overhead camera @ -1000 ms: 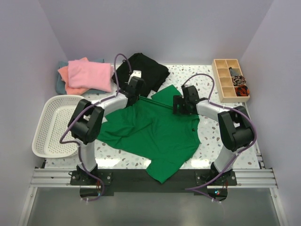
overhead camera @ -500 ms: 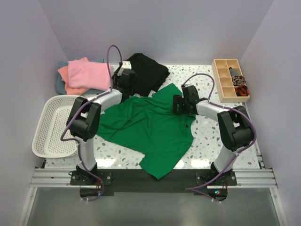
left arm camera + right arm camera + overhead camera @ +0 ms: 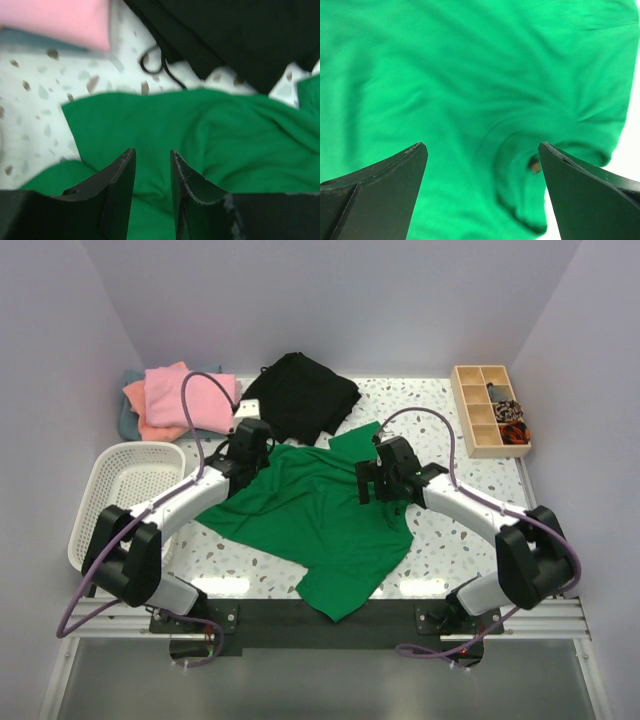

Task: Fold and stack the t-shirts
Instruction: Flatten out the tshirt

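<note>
Looking down, we saw the green t-shirt (image 3: 320, 525) lying crumpled across the middle of the worktop (image 3: 440, 405), overhanging its near edge. The left gripper (image 3: 152, 156) and right gripper (image 3: 482, 146) hovered above it, jaws parted, gripping nothing.

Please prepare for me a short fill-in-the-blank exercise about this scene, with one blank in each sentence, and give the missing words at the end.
1. The shirt spread between the two arms is ___ in colour.
2. The white mesh basket stands to the ___ of that shirt.
3. The folded shirt lying uppermost in the far left corner is ___.
4. The right end effector is over the spread shirt with its jaws ___.

Missing words: green; left; pink; open.
</note>
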You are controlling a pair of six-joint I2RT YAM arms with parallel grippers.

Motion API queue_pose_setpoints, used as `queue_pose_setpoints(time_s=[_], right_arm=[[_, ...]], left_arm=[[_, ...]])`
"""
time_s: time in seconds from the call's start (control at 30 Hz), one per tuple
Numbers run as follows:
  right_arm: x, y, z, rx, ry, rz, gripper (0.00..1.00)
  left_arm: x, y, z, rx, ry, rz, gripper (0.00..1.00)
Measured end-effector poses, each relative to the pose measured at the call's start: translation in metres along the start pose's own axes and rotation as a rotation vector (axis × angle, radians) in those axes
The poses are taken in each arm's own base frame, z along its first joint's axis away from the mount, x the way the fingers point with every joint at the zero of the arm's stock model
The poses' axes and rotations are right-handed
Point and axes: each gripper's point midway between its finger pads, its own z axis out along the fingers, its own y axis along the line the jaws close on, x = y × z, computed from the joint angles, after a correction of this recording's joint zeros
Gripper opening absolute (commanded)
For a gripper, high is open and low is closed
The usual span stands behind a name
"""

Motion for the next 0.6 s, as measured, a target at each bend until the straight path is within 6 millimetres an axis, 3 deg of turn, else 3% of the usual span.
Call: queue_pose_setpoints(time_s=[0.13, 0.3, 0.43, 0.53, 0.6], right_arm=[[0.009, 0.026, -0.026, -0.107, -0.031, -0.033, 0.99], [0.03, 0.047, -0.023, -0.19, 0.035, -0.035, 0.99], [0.063, 0.069, -0.014, -0.261, 0.125, -0.049, 0.99], [0.085, 0.072, -0.007, -0.275, 0.187, -0.034, 0.99], [0.084, 0.075, -0.007, -0.279, 0.177, -0.007, 0.99]], left_arm=[[0.049, -0.002, -0.013, 0.056, 0.104, -0.005, 0.39], [0.093, 0.012, -0.016, 0.029, 0.21, 0.016, 0.39], [0.102, 0.015, -0.018, 0.016, 0.234, 0.006, 0.39], [0.103, 0.015, -0.018, 0.017, 0.237, -0.002, 0.39], [0.103, 0.015, -0.018, 0.019, 0.238, -0.002, 0.39]])
